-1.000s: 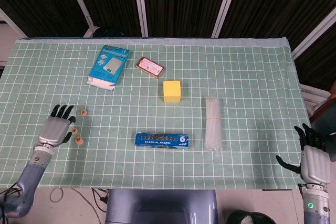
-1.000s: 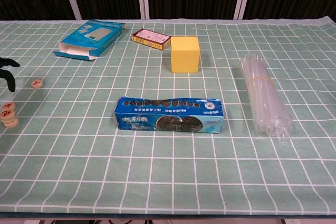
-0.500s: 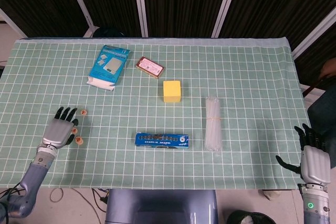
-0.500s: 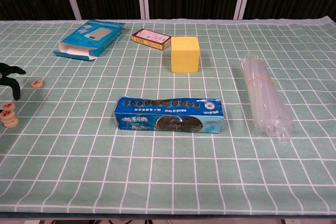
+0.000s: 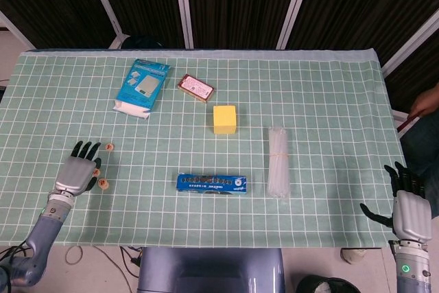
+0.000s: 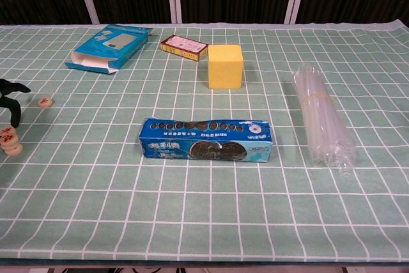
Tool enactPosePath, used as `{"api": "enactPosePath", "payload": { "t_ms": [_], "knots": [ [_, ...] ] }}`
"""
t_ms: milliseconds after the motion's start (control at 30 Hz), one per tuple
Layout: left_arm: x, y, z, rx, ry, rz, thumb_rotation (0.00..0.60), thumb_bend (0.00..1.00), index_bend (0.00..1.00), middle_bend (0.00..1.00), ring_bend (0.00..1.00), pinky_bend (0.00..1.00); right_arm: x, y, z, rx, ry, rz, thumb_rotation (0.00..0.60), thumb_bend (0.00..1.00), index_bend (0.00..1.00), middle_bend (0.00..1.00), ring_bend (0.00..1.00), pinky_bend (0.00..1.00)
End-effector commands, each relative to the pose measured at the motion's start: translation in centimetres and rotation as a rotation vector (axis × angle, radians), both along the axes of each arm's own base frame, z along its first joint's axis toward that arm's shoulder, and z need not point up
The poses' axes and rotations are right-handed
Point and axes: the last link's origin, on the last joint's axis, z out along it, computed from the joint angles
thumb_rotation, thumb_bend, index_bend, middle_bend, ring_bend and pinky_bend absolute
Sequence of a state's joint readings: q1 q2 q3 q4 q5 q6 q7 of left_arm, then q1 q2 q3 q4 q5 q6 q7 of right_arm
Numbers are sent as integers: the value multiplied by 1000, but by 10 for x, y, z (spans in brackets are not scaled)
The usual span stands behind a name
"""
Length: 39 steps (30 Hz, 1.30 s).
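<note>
My left hand [image 5: 75, 173] rests on the table's left front with fingers spread, holding nothing. Just right of it lie small round wooden pieces: a stack [image 5: 103, 183] near the thumb side and a single one [image 5: 109, 147] by the fingertips. In the chest view only the dark fingertips [image 6: 11, 97] show at the left edge, above the stack [image 6: 9, 140] and beside the single piece [image 6: 45, 101]. My right hand [image 5: 409, 211] stays off the table's right front corner, fingers spread and empty.
A blue cookie pack [image 5: 212, 184] lies front centre. A yellow block [image 5: 225, 119], a red box [image 5: 196, 88] and a blue box [image 5: 143, 87] sit further back. A bundle of clear tubes [image 5: 278, 162] lies right. A person's arm [image 5: 426, 102] shows at the right edge.
My left hand has slid slightly right and toward the front, closer to the wooden pieces. The right hand is still.
</note>
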<state>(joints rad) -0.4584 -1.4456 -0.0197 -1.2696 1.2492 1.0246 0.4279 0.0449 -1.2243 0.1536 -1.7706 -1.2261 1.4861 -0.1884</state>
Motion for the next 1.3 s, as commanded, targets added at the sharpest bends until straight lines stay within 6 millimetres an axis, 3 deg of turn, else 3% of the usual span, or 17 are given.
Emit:
{"api": "enactPosePath", "payload": {
  "t_ms": [33,733,1033,1300],
  "knots": [
    [0,0,-1,-2,4,0,600,338,449,51,0,0,0,0,0,0,0,0,600,266,118,56,19,0],
    [1,-2,5,16,-2,-1,600,347,489,76,0,0,0,0,1,-3,-11,-8,600,266,118,56,20,0],
    [14,-7,29,55,-72,-38,600,348,489,76,0,0,0,0,0,-5,-7,-6,600,267,118,57,20,0],
    [32,-22,32,22,-94,-100,600,348,489,76,0,0,0,0,1,-7,-5,-6,600,267,118,57,20,0]
  ]
}}
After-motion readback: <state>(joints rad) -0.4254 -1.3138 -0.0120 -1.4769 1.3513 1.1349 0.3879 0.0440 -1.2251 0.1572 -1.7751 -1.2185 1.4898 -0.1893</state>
